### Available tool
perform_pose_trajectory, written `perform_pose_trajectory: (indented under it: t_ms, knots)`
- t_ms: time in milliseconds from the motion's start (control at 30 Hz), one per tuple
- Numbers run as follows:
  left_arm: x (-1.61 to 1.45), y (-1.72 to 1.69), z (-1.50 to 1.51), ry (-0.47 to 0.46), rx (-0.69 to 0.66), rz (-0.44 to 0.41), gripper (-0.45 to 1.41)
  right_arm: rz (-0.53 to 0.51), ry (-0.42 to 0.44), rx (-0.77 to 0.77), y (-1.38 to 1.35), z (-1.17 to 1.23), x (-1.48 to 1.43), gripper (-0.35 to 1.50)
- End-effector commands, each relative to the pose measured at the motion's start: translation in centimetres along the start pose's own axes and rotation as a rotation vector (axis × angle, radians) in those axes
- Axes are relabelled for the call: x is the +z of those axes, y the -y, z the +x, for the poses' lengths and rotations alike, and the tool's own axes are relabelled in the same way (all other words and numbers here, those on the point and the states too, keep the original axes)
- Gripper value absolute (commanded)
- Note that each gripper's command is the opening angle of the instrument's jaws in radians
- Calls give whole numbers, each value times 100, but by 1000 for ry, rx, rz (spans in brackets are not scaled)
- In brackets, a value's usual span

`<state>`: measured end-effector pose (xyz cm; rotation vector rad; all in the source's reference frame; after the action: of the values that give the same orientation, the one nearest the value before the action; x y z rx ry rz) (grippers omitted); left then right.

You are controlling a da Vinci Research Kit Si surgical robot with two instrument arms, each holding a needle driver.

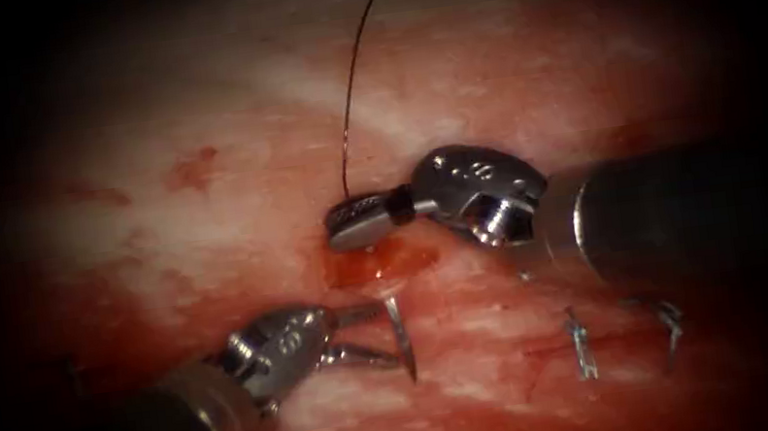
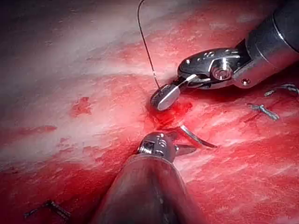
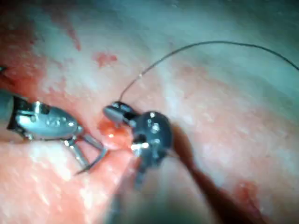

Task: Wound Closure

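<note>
Right hand grips needle's tail; left hand spread at its tip.

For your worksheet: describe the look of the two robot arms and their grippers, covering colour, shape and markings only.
Both arms are long, thin, dark cylindrical shafts. Each ends in a shiny silver metal wrist with small engraved characters, too small to read, and a visible pivot pin. The left gripper has two slim pointed jaws; the right gripper looks stubbier with a rounded tip.

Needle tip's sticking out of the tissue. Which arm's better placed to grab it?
Left, probably. The left tool holds nothing and its jaws stand open right beside the needle where it comes out of the tissue. The right tool is shut on the needle's other end, where the thread joins.
</note>
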<state>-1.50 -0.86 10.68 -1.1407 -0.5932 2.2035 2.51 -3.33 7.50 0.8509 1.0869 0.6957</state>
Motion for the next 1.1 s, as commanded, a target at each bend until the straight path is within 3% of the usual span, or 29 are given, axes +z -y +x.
perform_pose_trajectory:
  t_ms: [33, 100, 200, 233, 267, 300, 333, 400, 467, 500, 567, 867, 1100]
  knots:
    - [10, 0, -3, -1, -1, -3, 20, 8, 8, 26, 5, -19, 8, -35]
    - [10, 0, -3, -1, -1, -3, 20, 19, 17, 54, 14, -32, 5, -35]
    - [10, 0, -3, -1, -1, -3, 20, 31, -19, 60, 12, -31, 1, -35]
    - [10, 0, -3, -1, -1, -3, 20, 26, -51, 63, 8, -27, -1, -10]
    - [10, 0, -3, -1, -1, -3, 20, 26, -51, 63, 8, -27, -1, -10]
    - [10, -1, -3, -1, 4, -3, 20, 20, -113, 69, 0, -20, -4, 74]
    - [10, -2, -2, -1, 10, -3, 20, 14, -155, 75, -5, -14, -6, 104]
    - [9, -3, -2, -1, 28, -4, 20, 20, -216, 82, -13, -6, -9, 118]
    - [8, -8, -1, 0, 69, -5, 20, 19, -263, -10, -24, 6, -17, 125]
    - [8, -12, 0, 0, 104, -6, 20, 6, -263, -127, -30, 13, -25, 126]
    - [7, -20, 1, 0, 193, -8, 22, 6, -261, -188, -38, 22, -40, 126]
    - [0, -32, 5, 0, 381, -27, 24, 5, -249, -211, -48, 29, -86, 120]
    - [-4, -30, 10, -37, 442, -18, 22, -7, -244, -215, -52, 21, -95, 118]
